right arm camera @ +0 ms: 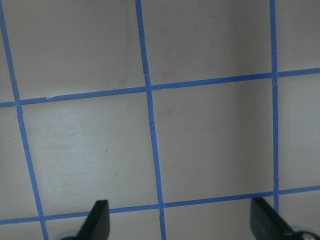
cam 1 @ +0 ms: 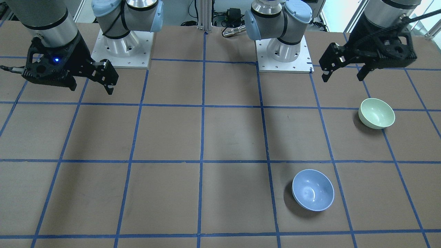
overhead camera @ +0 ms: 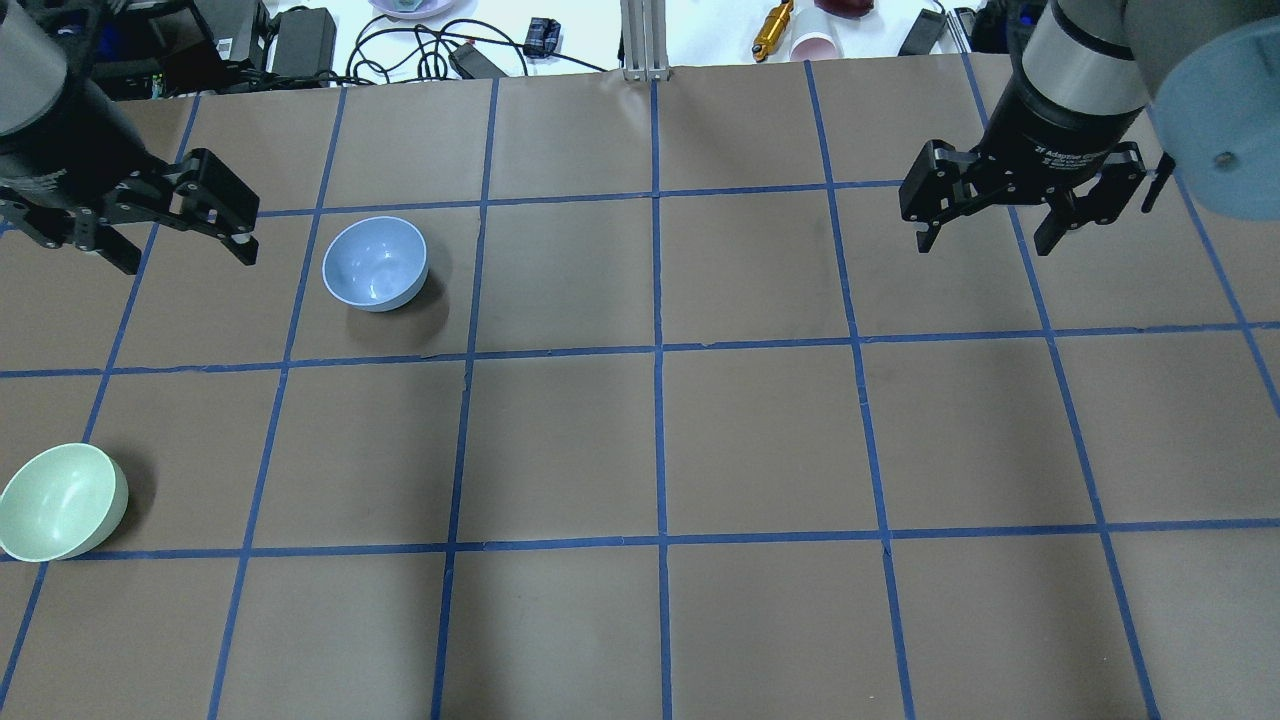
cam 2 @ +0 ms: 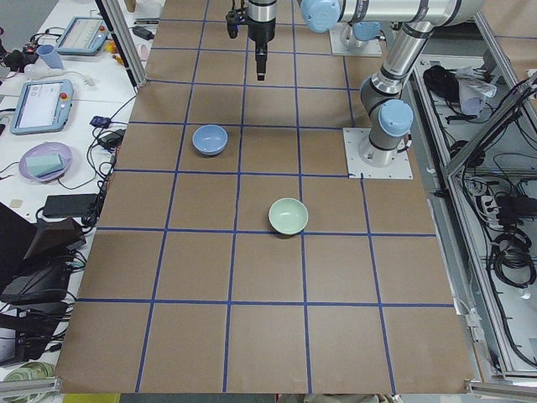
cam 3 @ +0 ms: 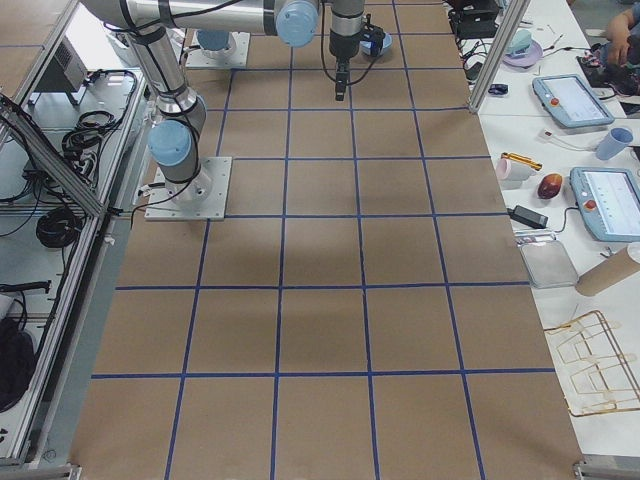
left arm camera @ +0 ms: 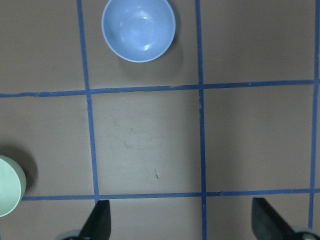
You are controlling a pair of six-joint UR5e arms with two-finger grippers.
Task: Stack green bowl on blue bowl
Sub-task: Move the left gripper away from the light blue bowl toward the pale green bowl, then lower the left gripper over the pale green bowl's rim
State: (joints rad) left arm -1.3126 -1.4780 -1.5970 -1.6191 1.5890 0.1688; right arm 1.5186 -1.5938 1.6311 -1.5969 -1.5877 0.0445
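The green bowl (cam 1: pixel 376 113) sits upright on the brown table, near the robot's left end (overhead camera: pixel 60 500). It also shows in the exterior left view (cam 2: pixel 288 216) and at the left edge of the left wrist view (left arm camera: pixel 7 186). The blue bowl (cam 1: pixel 313 189) sits upright and empty about one grid square away, farther from the robot (overhead camera: pixel 376 263) (cam 2: pixel 210 139) (left arm camera: pixel 138 29). My left gripper (overhead camera: pixel 190 260) is open and empty, hovering above the table left of the blue bowl (cam 1: pixel 342 78) (left arm camera: pixel 182 220). My right gripper (overhead camera: pixel 985 245) is open and empty over the table's other half (cam 1: pixel 91 89) (right arm camera: pixel 181 220).
The table (overhead camera: pixel 660 440) is brown with a blue tape grid. The two arm bases (cam 1: pixel 120 48) (cam 1: pixel 284 51) stand at the robot's edge. Cables, power bricks and small items (overhead camera: pixel 420 40) lie past the far edge. A side bench with tablets (cam 2: pixel 42 109) runs along that side.
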